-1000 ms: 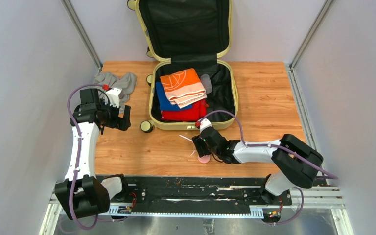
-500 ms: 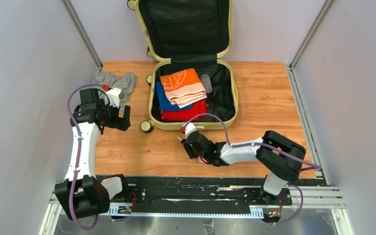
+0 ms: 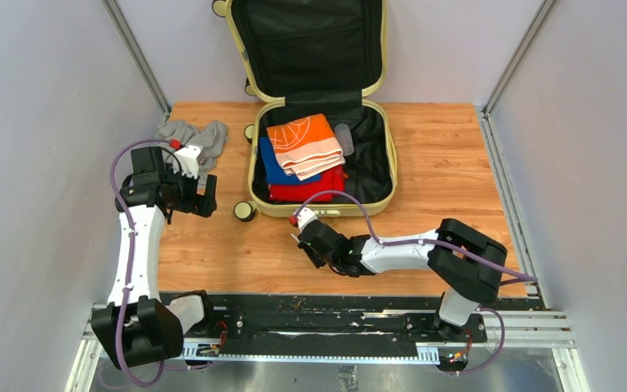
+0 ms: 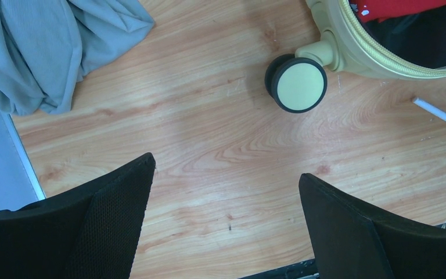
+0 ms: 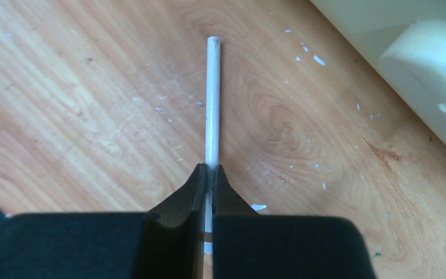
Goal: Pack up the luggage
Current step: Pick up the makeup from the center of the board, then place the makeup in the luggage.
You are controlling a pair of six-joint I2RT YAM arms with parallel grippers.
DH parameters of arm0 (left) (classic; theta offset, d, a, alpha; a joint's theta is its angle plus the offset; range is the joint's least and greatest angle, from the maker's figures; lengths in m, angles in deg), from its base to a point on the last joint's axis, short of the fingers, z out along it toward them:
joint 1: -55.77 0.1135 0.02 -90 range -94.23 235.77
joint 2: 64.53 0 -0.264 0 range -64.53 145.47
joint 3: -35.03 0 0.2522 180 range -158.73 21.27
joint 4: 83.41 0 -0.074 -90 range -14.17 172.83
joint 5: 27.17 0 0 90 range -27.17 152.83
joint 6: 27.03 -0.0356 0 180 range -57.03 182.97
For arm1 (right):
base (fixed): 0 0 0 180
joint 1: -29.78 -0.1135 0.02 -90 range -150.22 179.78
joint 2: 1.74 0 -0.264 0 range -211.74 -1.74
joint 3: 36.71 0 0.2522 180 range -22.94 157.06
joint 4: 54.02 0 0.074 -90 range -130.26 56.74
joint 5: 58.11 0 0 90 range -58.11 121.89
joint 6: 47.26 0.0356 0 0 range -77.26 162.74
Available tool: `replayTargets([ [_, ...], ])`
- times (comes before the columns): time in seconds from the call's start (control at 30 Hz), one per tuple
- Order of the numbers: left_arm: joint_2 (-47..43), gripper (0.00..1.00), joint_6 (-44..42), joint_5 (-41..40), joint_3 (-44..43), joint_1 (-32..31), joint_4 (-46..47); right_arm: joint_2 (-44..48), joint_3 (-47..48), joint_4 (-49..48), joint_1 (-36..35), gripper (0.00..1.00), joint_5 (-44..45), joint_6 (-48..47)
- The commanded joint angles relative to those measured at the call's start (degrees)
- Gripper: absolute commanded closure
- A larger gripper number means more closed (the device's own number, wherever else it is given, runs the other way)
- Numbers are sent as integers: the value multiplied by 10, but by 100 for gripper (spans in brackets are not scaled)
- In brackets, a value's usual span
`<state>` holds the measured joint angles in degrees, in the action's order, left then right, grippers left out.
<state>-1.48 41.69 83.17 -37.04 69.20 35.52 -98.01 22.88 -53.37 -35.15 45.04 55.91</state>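
My right gripper (image 5: 210, 174) is pinched shut on a thin white plastic rod (image 5: 211, 104) lying on the wooden table (image 3: 441, 163). Most of the rod's visible length sticks out ahead of the fingers. The left gripper (image 4: 226, 170) hangs spread wide and holds nothing, above bare wood near a cream-and-black wheel (image 4: 298, 85) and a crumpled grey cloth (image 4: 46, 46).

The large pale-yellow hard-shell suitcase (image 3: 273, 210) lies open at the far middle of the table with its lid propped up against the back wall. It is just beyond the right gripper. A folded orange-and-cream garment (image 3: 304, 145) sits on blue and red ones in the left part of the shell, and black lining shows bare to their right.

As I judge it, the rod could swivel in so narrow a grip. I would lift straight up and slowly, keep the wrist level, clear the near yellow wall with room to spare, and let go low over the bare lining.

The tabletop is smooth light wood, dotted with small white flecks around the rod. Plain pale walls close in on three sides, with metal posts at the far corners.
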Motion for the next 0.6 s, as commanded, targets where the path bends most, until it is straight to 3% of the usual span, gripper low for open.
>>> replayTargets([
  [0.0,-10,0,-3,6,-19,4,-14,62,31,76,-13,100,-25,-19],
  [0.17,-5,0,-1,11,-22,4,-14,174,53,104,20,100,-98,6],
  [0.33,-4,0,0,16,-22,4,-14,240,75,111,144,100,-174,71],
  [0.43,-3,0,-1,15,-21,4,-14,243,96,110,231,100,-177,91],
  [0.57,3,0,1,20,-20,4,-14,170,176,159,326,100,-168,78],
])
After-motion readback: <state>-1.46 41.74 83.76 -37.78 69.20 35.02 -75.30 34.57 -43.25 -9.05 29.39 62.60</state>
